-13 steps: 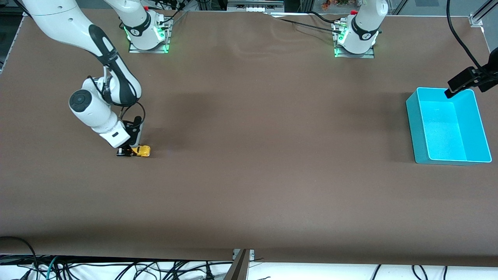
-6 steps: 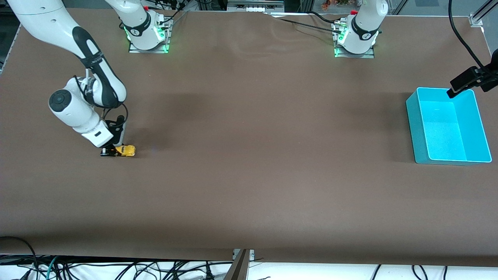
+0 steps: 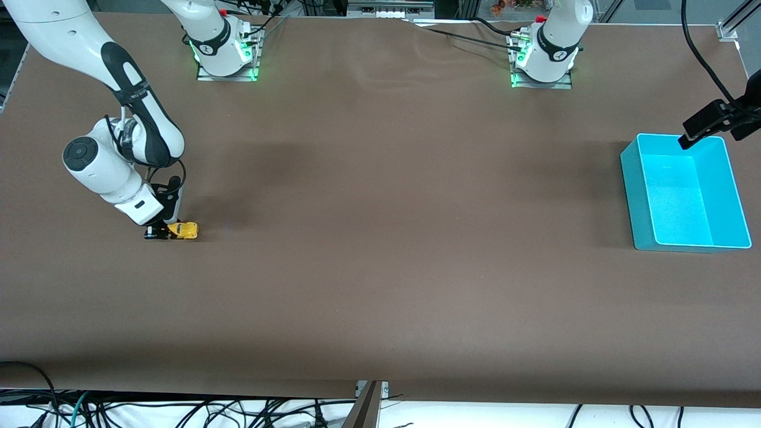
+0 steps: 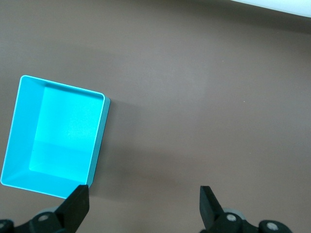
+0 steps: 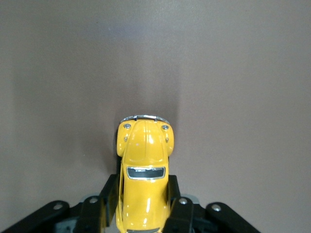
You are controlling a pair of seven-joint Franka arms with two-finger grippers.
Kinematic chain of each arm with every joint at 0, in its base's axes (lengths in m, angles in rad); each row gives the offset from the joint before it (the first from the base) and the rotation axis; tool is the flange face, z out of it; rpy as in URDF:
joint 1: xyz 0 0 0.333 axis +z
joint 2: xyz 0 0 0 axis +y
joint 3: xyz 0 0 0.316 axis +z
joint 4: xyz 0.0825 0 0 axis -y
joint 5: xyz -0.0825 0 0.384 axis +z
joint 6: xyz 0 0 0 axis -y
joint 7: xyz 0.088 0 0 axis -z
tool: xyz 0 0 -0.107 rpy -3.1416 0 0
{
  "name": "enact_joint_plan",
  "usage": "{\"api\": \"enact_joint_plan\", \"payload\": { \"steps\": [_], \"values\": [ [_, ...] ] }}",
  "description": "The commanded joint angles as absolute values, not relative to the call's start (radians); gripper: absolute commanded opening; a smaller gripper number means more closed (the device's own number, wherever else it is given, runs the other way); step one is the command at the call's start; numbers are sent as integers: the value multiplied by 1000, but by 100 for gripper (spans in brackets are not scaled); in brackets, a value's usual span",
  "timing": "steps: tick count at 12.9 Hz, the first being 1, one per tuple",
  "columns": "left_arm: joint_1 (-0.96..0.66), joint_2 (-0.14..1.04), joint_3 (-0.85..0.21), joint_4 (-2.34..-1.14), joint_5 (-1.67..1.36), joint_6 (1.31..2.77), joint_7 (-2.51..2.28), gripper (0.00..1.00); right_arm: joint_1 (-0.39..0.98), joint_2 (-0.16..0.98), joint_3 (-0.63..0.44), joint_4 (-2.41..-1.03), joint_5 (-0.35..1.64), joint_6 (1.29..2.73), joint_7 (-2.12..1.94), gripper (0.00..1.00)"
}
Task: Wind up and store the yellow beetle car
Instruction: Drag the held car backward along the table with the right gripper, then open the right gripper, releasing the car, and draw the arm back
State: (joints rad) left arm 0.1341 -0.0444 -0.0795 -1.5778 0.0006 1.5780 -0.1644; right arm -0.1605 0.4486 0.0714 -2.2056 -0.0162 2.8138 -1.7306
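Right hand (image 3: 156,233) has dragged the yellow beetle car (image 3: 181,230) along the surface toward my right, fingers flanking it, grip perhaps easing (wound, I judge). Left hand (image 4: 143,206) waits wide over the teal bin (image 3: 635,178).

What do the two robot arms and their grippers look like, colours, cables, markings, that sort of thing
Both arms are glossy white with black joint bands. The right arm has a round dark grey cap on its wrist joint, thin black cables looped beside it, and small white lettering on a black band. Green lights glow at both bases. The right gripper and left gripper are black, with flat fingers and visible silver screws.
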Motion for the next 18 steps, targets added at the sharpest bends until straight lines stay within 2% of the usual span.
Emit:
{"api": "enact_joint_plan", "payload": {
  "steps": [1, 3, 6, 9, 14, 18],
  "values": [
    [147, 0, -74, -1542, -12, 1560, -133, 100, -183, 531, 126, -2067, -12, 2710, -1756, 100],
    [149, 0, -72, -1540, -14, 1562, -138, 100, -179, 526, 162, -1903, -8, 2471, -1755, 100],
    [146, 3, -72, -1540, -14, 1565, -140, 100, -173, 523, 176, -1751, 14, 2294, -1691, 100],
    [146, 3, -72, -1540, -14, 1565, -141, 100, -172, 497, 184, -1700, 15, 2224, -1584, 100],
    [146, 3, -72, -1540, -14, 1565, -141, 100, -172, 413, 215, -1694, 12, 2155, -1302, 100],
    [146, 5, -74, -1540, -14, 1565, -143, 100, -147, 394, 232, -1568, 2, 1990, -1000, 100]
  ]
}}
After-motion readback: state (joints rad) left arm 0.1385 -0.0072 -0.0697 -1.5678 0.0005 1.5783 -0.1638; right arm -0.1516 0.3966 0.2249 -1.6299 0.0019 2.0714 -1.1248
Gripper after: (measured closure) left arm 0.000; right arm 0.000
